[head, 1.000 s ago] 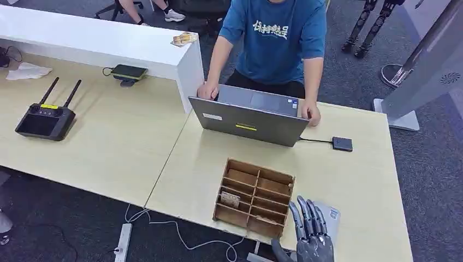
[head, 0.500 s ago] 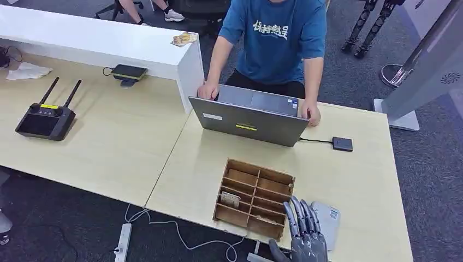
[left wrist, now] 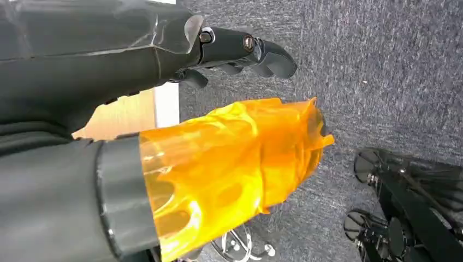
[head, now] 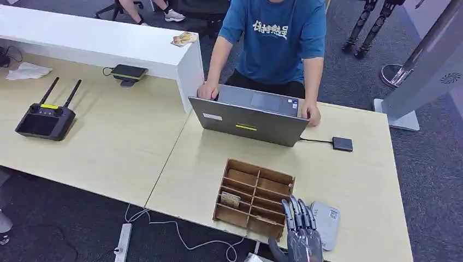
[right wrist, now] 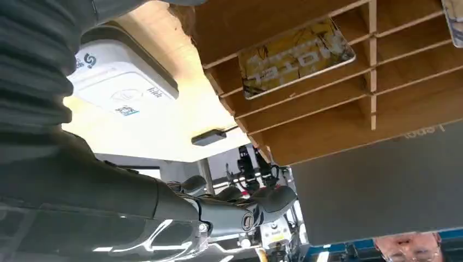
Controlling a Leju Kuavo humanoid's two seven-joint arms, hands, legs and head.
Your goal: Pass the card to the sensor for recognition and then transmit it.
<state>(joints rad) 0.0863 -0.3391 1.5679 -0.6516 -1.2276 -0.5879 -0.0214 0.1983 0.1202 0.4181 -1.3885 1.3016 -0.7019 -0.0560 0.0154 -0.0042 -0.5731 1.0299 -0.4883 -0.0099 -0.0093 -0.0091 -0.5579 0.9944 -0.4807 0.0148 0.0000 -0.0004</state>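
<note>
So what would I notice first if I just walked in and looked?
Probably the robot's dark right hand reaching up at the near table edge, between a wooden rack of slots and a white sensor box. Two slots hold cards. Behind them, a person in a blue shirt leans over a grey laptop.

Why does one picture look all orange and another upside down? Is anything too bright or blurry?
Left wrist view: a glossy orange wrap on the left hand sits close to the lens. Right wrist view: turned over, the table glares pale and a card reads inverted. Head view: even light, sharp.
</note>
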